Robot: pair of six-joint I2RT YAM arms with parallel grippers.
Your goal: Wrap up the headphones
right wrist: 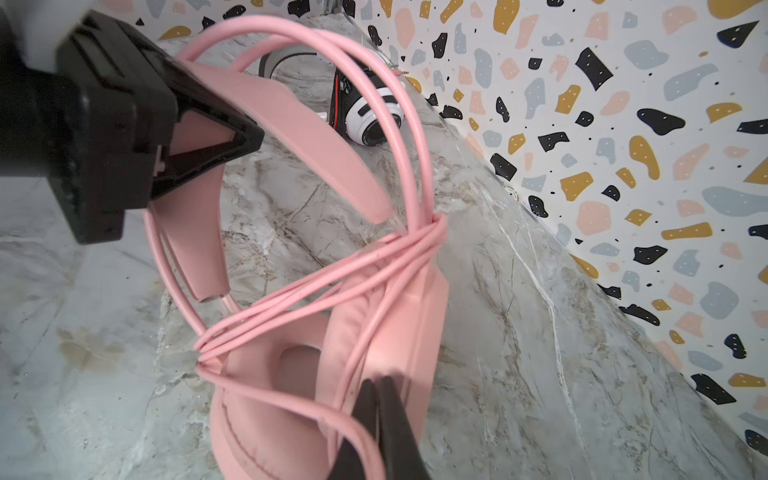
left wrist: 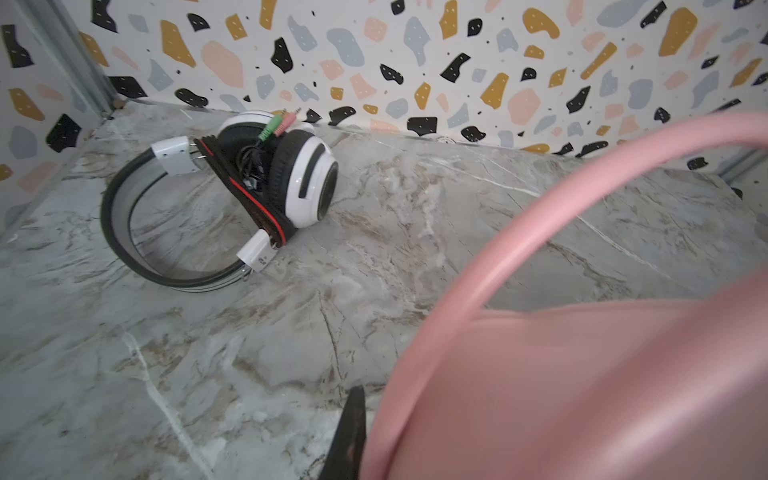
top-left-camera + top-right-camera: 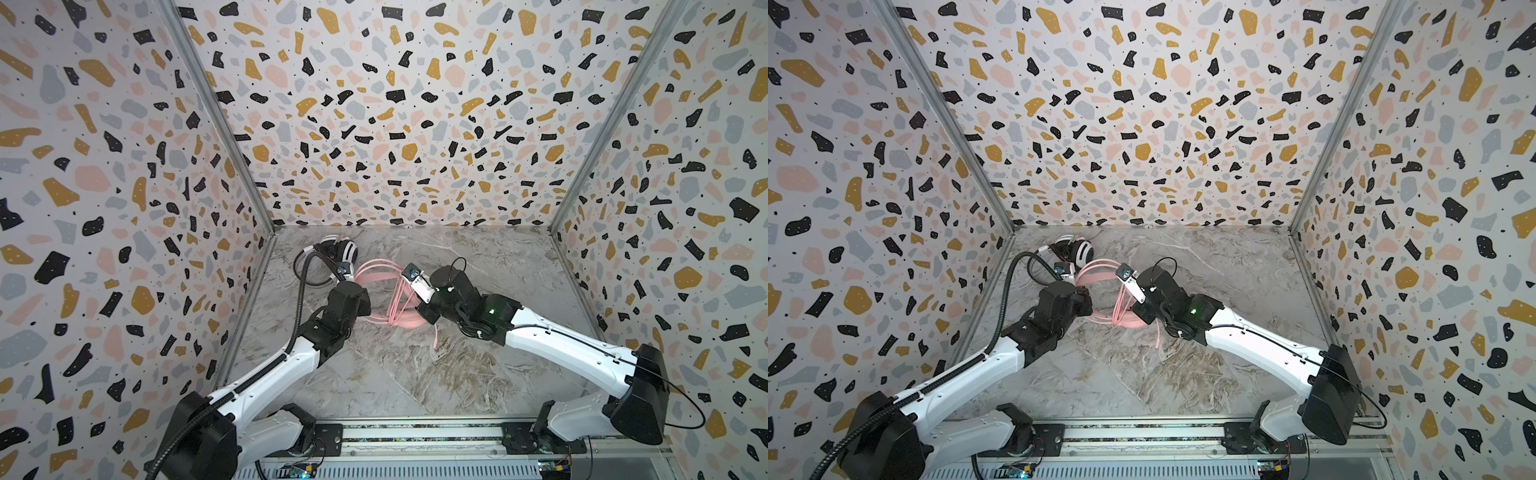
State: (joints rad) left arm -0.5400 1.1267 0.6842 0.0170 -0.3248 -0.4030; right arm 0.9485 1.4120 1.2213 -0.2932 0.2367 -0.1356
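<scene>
Right end effector (image 1: 380, 386) has its fingers pressed together and, as far as I can make out, nips a strand of the pink cable (image 1: 316, 286) just beside an ear cup. The left end effector (image 1: 249, 134) is clamped shut on the padded headband (image 1: 332, 137) of the pink headphones (image 1: 419, 307), holding the frame up between the two arms.

The pink set sits about mid-desk, band high and cups low. Whether the cups rest on the desk (image 3: 457, 374) I cannot tell. Several turns of cable already cross the frame, and a short loose tail (image 3: 435, 338) trails toward the front.

To my eye this set is light. The band looks springy plastic and should take a firm squeeze. The ear pad (image 1: 257, 365) is soft and would squash or slide, so it is a poor place to grab. The cable is thin, limp and smooth, and I would expect the turns to slacken once tension drops. The best hold is the band for steadying and the cable close to its free end for the last turns, with nothing yanked where the cable joins the cup.

The white headphones (image 2: 309, 178) lie on their side near the back left corner, with the black cable bundled between the cups.
</scene>
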